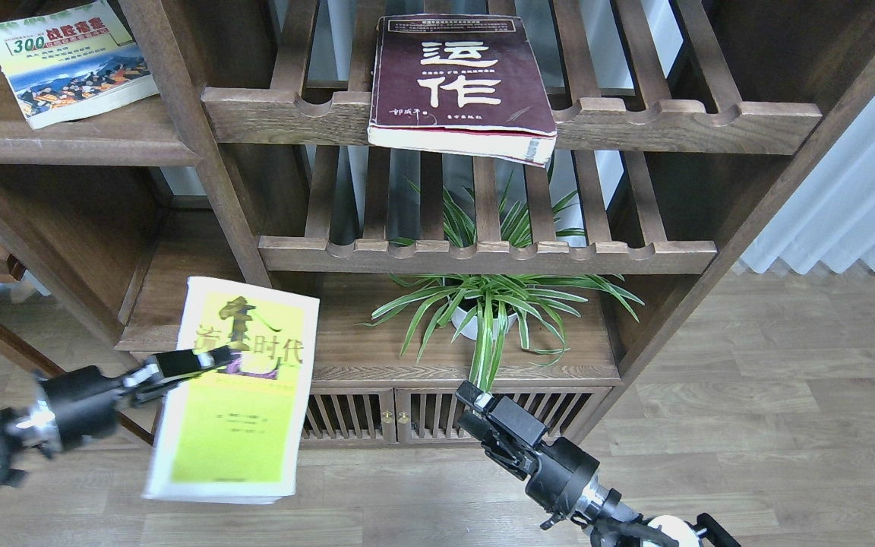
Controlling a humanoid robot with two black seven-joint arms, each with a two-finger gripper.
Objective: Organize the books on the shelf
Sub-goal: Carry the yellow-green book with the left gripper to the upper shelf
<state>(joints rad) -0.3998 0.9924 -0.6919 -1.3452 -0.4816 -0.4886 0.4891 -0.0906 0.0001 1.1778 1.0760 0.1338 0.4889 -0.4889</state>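
My left gripper is shut on the left edge of the yellow-green, white-edged book and holds it in the air at the lower left, in front of the low cabinet ledge. My right gripper is at the lower middle, empty and apart from the book; its fingers look dark and I cannot tell them apart. The thick maroon book lies flat on the upper slatted rack. The small "300" book lies on the solid dark-brown shelf at the top left.
A potted spider plant stands on the low cabinet top under the lower slatted rack. A wooden upright divides the left shelves from the racks. A pale curtain hangs at the right over wood floor.
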